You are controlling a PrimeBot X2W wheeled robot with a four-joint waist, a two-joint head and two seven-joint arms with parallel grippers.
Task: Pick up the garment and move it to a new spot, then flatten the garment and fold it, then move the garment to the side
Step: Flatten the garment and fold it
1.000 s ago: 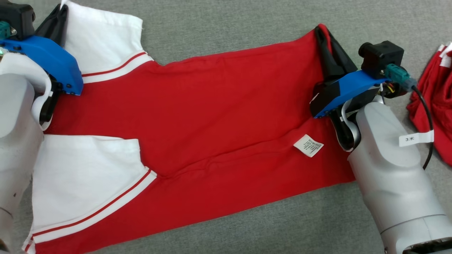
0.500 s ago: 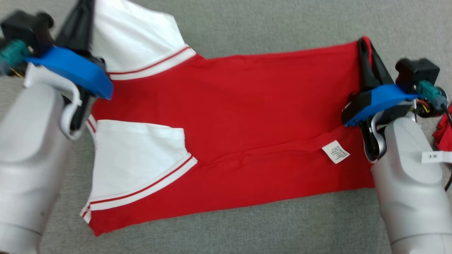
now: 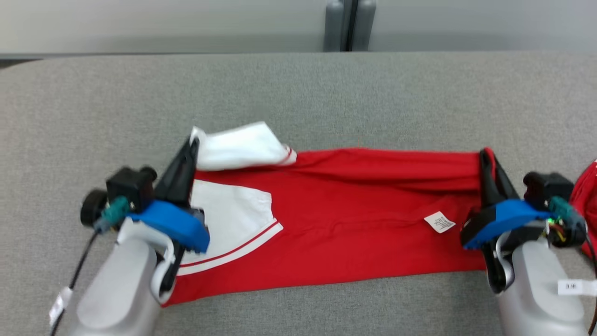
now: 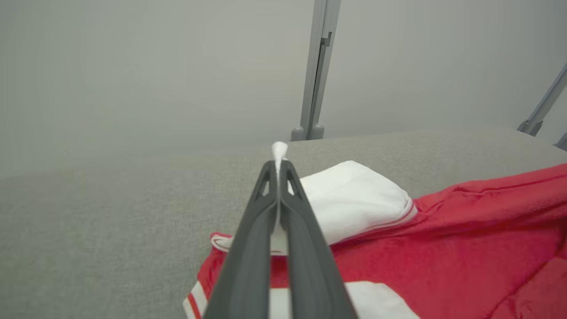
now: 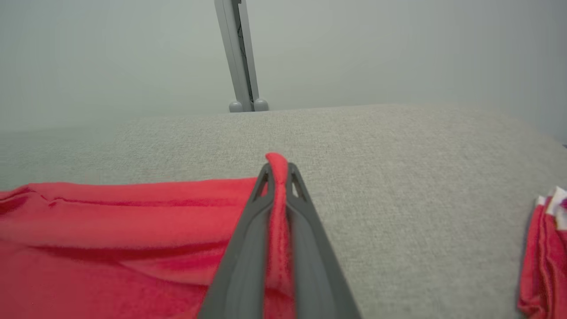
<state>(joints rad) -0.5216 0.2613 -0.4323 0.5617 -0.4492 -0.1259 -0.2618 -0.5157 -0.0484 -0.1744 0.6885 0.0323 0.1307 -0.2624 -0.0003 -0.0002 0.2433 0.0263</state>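
The garment point(image 3: 354, 224) is a red shirt with white sleeves, stretched sideways across the grey table between my two grippers. My left gripper point(image 3: 192, 142) is shut on the white sleeve end, and white cloth pokes out past its tips point(image 4: 279, 153). My right gripper point(image 3: 486, 154) is shut on the red hem corner, with a red fold pinched between its fingers point(image 5: 277, 166). The far edge of the shirt is raised off the table and hangs toward me, while its near edge lies flat. A white care label point(image 3: 439, 222) shows near the right end.
A second red garment point(image 3: 587, 205) lies bunched at the table's right edge, also in the right wrist view point(image 5: 542, 261). A grey post point(image 3: 350, 25) stands behind the table's far edge. Open grey table point(image 3: 298, 98) stretches beyond the shirt.
The camera has tilted up, bringing the table's far edge and wall into view. Both grippers have lifted the shirt's far edge, so it now hangs narrower; the top sleeve has drooped over.
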